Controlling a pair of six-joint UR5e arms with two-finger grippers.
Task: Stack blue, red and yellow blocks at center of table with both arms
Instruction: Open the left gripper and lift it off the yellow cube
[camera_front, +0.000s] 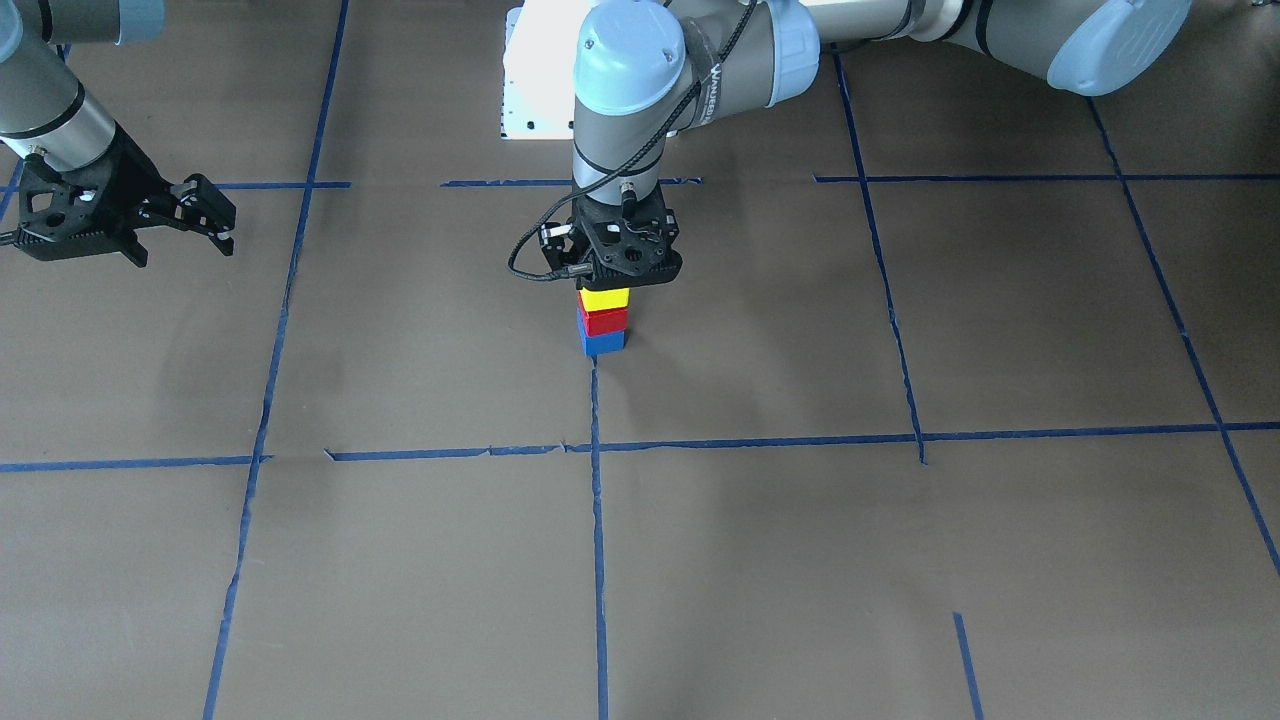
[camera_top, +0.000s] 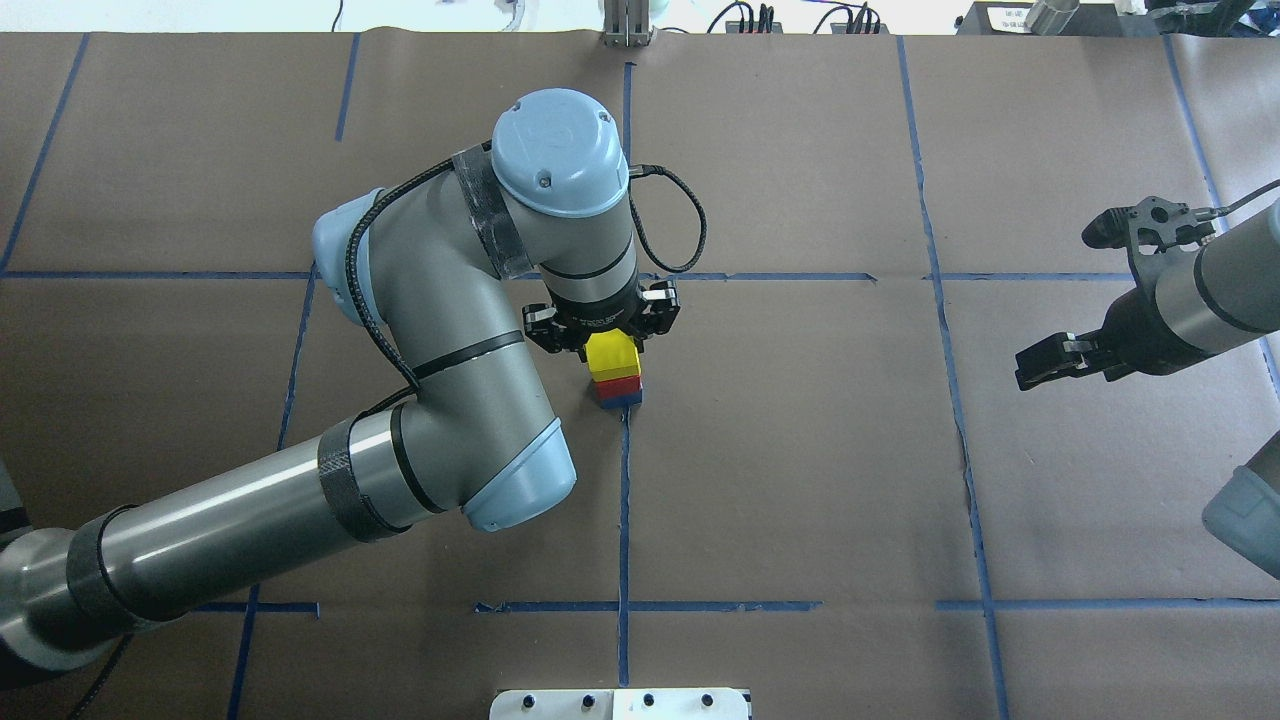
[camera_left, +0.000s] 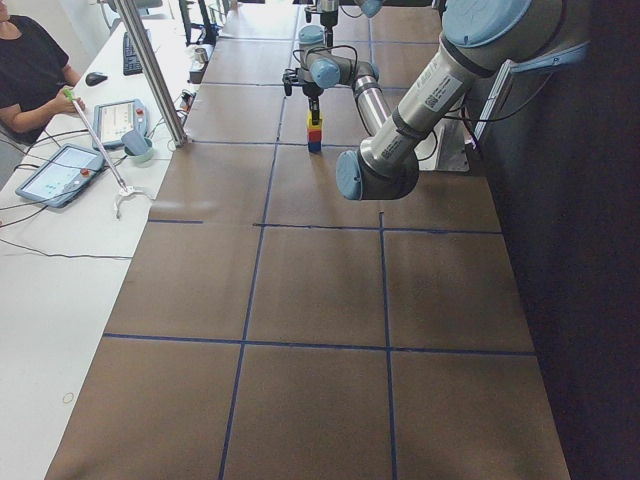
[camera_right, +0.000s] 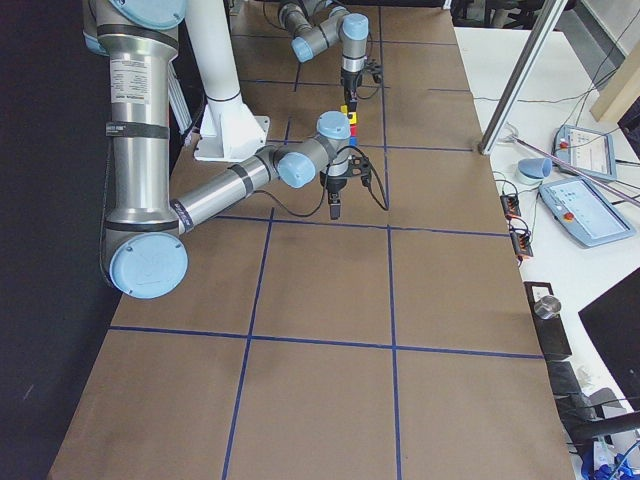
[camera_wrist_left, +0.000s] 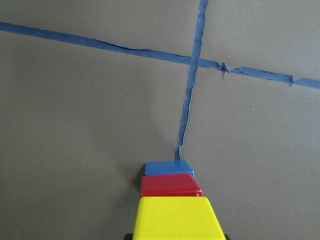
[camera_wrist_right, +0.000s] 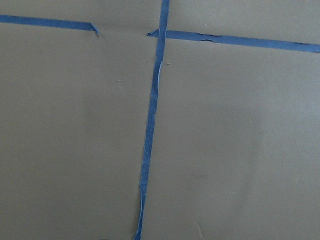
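Observation:
A stack stands at the table's centre on a blue tape line: blue block (camera_front: 603, 343) at the bottom, red block (camera_front: 603, 320) on it, yellow block (camera_front: 605, 298) on top. In the left wrist view the yellow block (camera_wrist_left: 174, 217) sits squarely over the red (camera_wrist_left: 170, 185) and blue (camera_wrist_left: 167, 168) blocks. My left gripper (camera_top: 608, 338) points straight down over the stack, its fingers against both sides of the yellow block (camera_top: 612, 355). My right gripper (camera_top: 1065, 300) is open and empty, far off to the robot's right (camera_front: 180, 250), above bare table.
Brown paper with blue tape lines (camera_front: 598, 520) covers the table. The white robot base plate (camera_front: 535, 80) is at the robot's edge. A person (camera_left: 30, 60) sits at a side desk with tablets (camera_left: 60, 172) beyond the table's far edge.

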